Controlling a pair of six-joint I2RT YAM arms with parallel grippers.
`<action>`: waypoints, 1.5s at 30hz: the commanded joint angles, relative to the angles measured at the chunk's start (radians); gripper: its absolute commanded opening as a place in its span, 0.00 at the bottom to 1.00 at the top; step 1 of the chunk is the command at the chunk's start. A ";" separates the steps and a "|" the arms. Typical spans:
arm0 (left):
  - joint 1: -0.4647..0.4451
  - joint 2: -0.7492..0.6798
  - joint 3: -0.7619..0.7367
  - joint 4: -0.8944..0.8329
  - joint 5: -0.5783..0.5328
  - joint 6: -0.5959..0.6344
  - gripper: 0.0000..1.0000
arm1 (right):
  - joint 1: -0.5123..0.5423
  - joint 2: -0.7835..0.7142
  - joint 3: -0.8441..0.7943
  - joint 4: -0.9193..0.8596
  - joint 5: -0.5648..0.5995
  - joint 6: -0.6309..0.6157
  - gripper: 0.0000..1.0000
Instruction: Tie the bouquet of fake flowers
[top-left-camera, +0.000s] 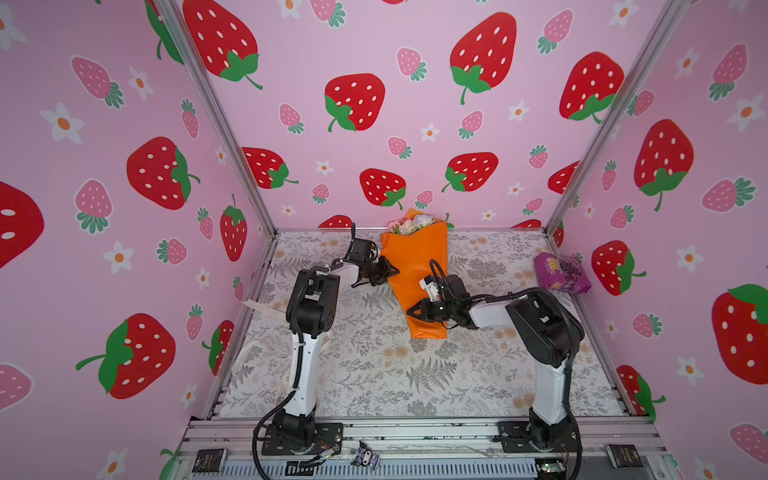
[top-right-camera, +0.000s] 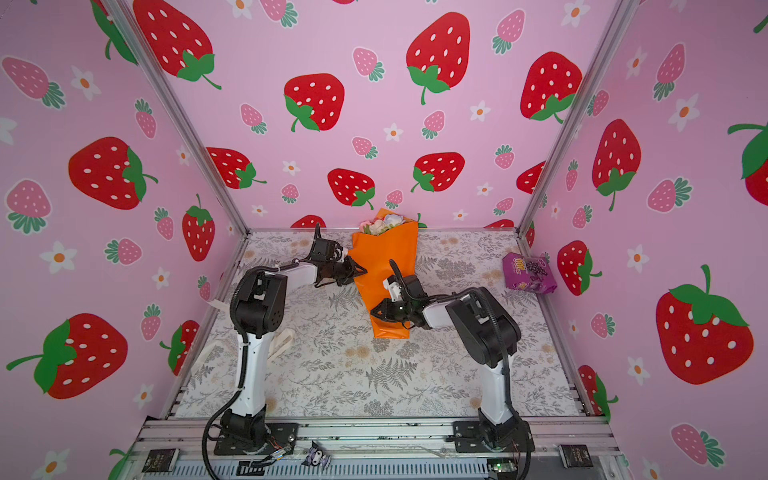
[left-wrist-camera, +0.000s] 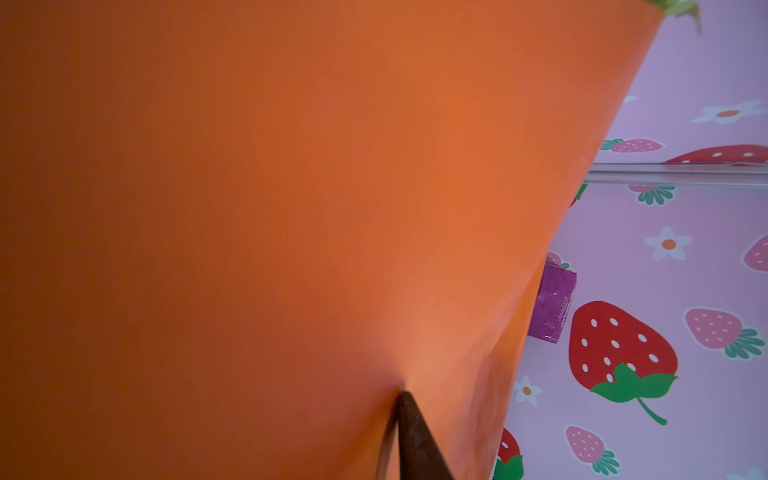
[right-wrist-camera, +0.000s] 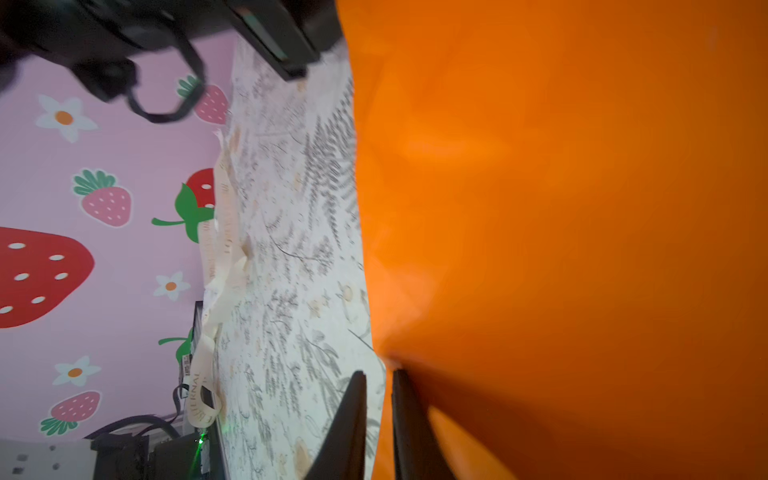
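Bouquet lies wrapped on table, blooms toward back wall. Left fingers touch its upper wrapping edge; their spacing cannot be told. Right fingers stand narrow astride the lower wrapping edge; grip cannot be confirmed.

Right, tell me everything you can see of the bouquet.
The bouquet is a glossy orange paper cone, with pink, white and lilac flowers at its wide far end. It lies on the table, narrow end towards the front. The left gripper touches its left edge; the right gripper pinches the paper edge lower down.
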 joint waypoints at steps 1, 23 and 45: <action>0.015 -0.073 -0.054 -0.013 0.001 0.002 0.36 | -0.003 0.038 -0.054 0.095 0.026 0.063 0.15; -0.070 -0.465 -0.386 -0.002 0.004 -0.040 0.35 | 0.008 -0.063 -0.171 0.246 0.006 0.061 0.13; -0.127 -0.169 -0.241 -0.041 -0.016 -0.021 0.18 | 0.015 -0.115 -0.314 0.337 -0.094 0.198 0.09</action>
